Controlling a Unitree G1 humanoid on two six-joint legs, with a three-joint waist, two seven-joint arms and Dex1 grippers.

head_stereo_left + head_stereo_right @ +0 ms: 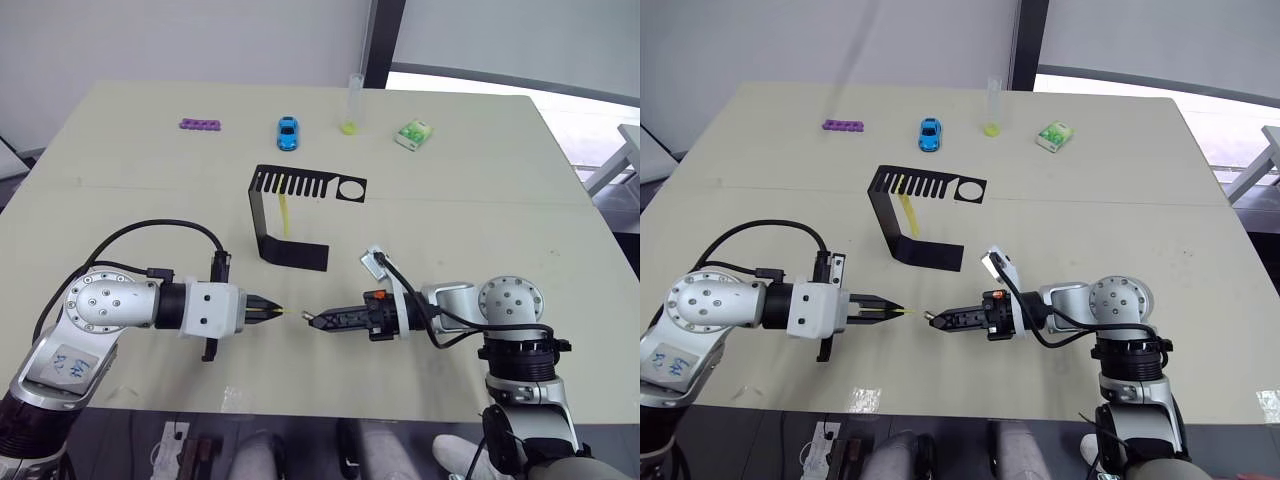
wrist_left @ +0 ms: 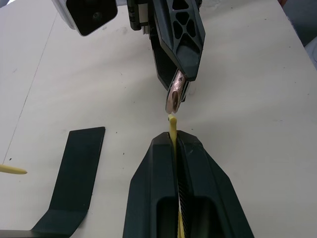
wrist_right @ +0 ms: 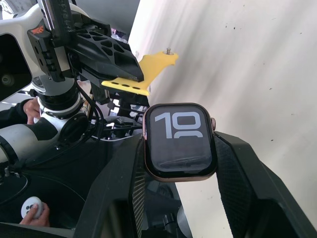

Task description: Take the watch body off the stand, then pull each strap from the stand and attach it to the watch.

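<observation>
Near the front edge of the worktop [image 1: 480, 150], between the two arms: mating point of strap and case.
Watch body [image 3: 179, 140]: clamped in the jaws of the right gripper [image 1: 318, 320], held above the worktop, screen toward the right wrist camera, off the stand.
Strap in hand [image 3: 141, 74]: yellow, with small holes, pinched edge-on in the closed jaws of the left gripper [image 1: 276, 312]; its free tip [image 2: 172, 120] sits just short of the case edge.
Second strap [image 1: 285, 214]: yellow, hangs from a slot of the stand's top plate, not yet pulled.
Stand [image 1: 290, 212]: black C-bracket, mid-worktop, well behind both grippers.
Step in hand (judgement): first strap being attached; roughly halfway through the task.
To do it well (judgement): keep the strap end square to the case's slot, slide along the slot line, not push head-on; hold the case steady; a flexible strap may buckle if driven hard.
Count: watch body 1; straps 2; stand 1.
Back row, count: purple block strip [image 1: 200, 125] 1; blue toy car [image 1: 288, 132] 1; clear tube [image 1: 351, 103] 1; green-white packet [image 1: 413, 134] 1.
</observation>
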